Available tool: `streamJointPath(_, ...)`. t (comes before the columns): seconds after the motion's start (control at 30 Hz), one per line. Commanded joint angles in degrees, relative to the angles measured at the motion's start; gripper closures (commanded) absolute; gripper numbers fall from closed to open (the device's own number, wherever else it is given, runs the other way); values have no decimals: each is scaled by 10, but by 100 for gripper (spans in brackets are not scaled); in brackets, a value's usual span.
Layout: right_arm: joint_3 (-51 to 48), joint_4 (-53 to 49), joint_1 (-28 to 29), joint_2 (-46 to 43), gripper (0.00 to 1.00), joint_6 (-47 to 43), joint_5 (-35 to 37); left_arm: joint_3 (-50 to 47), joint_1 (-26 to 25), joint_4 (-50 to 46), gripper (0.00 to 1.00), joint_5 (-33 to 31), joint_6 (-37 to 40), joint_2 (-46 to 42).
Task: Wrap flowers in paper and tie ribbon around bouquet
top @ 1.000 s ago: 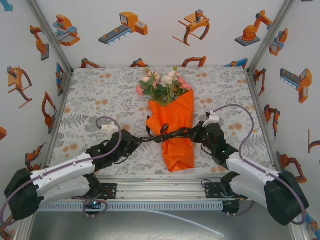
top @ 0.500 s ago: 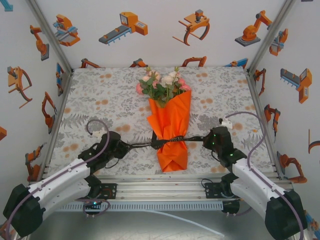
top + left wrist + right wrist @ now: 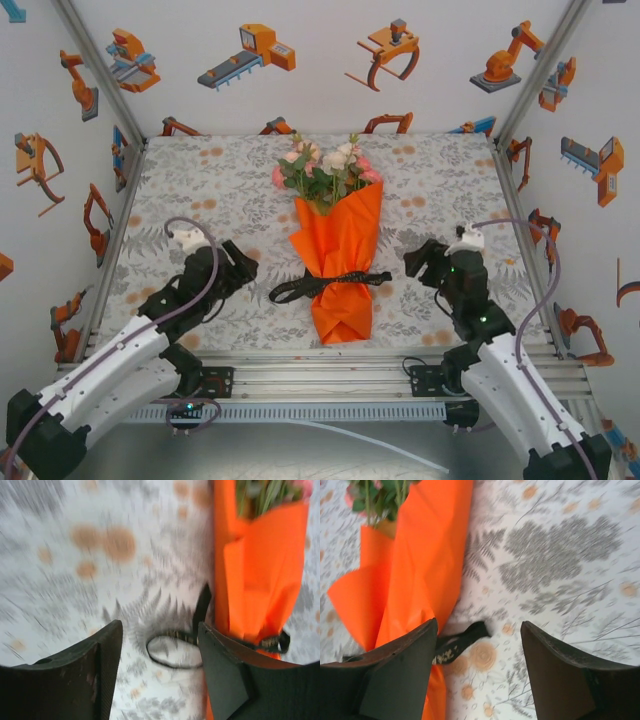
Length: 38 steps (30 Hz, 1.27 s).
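The bouquet (image 3: 338, 245) lies in the middle of the table, its pink and white flowers (image 3: 325, 170) pointing away from the arms out of the orange paper (image 3: 345, 230) cone. The black ribbon (image 3: 335, 283) runs across the cone's narrow lower part, both ends lying slack on the cloth. My left gripper (image 3: 243, 263) stands open to the left of it, with the ribbon's loop (image 3: 170, 652) ahead between its fingers (image 3: 107, 670). To the right, my right gripper (image 3: 415, 259) is open too, a loose ribbon end (image 3: 465, 637) lying next to the paper (image 3: 420, 570).
The leaf-print tablecloth (image 3: 200, 190) covers the table. White walls with orange robot pictures close in the left, back and right. An aluminium rail (image 3: 320, 365) runs along the near edge between the arm bases. Purple-grey cables (image 3: 520, 235) arch over both wrists.
Both grippers have opened and let go of the ribbon ends, then drawn back outward from the bouquet. The taut ribbon has gone slack and its ends have dropped onto the cloth.
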Motion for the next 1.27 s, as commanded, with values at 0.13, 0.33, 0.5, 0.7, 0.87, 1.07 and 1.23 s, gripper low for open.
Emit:
streamJointPath(0.13, 67, 77, -107, 229, 29, -151, 131, -68, 82, 222, 28, -350, 401, 98)
streamJointPath(0.33, 69, 358, -167, 445, 25, -252, 101, -195, 313, 529, 0, 39, 377, 193)
streamJointPath(0.5, 36, 463, -190, 509, 21, -260, 6, -160, 375, 667, 3, 189, 429, 339)
streamJointPath(0.7, -22, 585, -197, 532, 1, -262, -16, -103, 400, 650, 3, 239, 420, 444)
streamJointPath(0.87, -22, 587, -197, 533, 1, -265, -28, -92, 377, 670, 3, 197, 437, 469)
streamJointPath(1.07, -9, 568, -194, 534, 1, -274, -40, -83, 373, 633, 3, 195, 440, 460)
streamJointPath(1.23, -15, 572, -190, 532, 1, -279, -35, -83, 373, 639, 3, 194, 440, 462)
